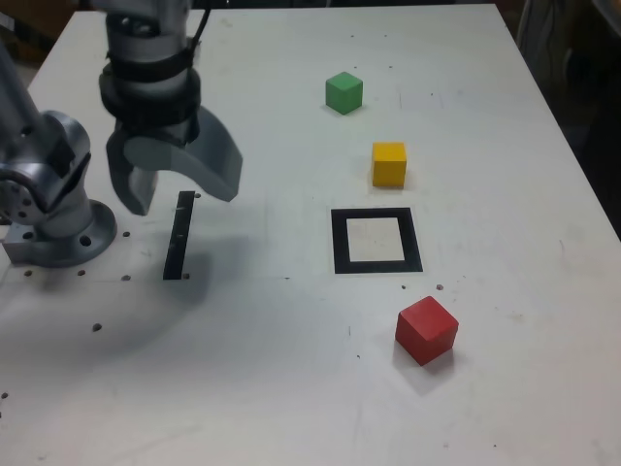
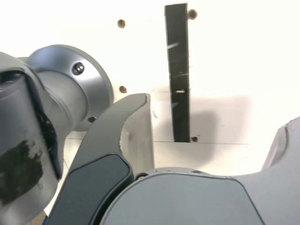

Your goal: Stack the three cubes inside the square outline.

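1. White table carries three plain cubes: green cube farthest, yellow cube just beyond the square outline (thick black frame, pale centre), red cube nearest.
2. Grey gripper hangs wide open and empty over a narrow black strip, well apart from the cubes.
3. Only the exterior view shows cubes; the wrist view shows fingers, strip, arm base.
4. No writing is legible.

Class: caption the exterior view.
Open gripper above black strip; green cube, yellow cube, red cube surround square outline.
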Controlling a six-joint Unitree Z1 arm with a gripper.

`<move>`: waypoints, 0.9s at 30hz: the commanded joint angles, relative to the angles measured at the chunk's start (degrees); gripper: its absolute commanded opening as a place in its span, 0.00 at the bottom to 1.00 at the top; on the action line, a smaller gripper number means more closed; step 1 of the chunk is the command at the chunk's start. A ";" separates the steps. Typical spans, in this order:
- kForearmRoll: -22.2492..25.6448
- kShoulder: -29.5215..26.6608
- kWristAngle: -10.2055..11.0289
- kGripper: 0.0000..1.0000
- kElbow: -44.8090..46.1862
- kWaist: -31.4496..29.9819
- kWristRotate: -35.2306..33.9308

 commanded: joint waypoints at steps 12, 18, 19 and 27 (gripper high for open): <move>15.28 20.93 4.94 0.91 -40.10 -12.41 2.60; 17.57 27.77 6.09 0.91 -50.94 -14.23 8.66; 17.68 28.56 6.26 0.91 -52.12 -14.37 10.15; 17.71 34.74 7.39 0.95 -60.12 -15.58 24.13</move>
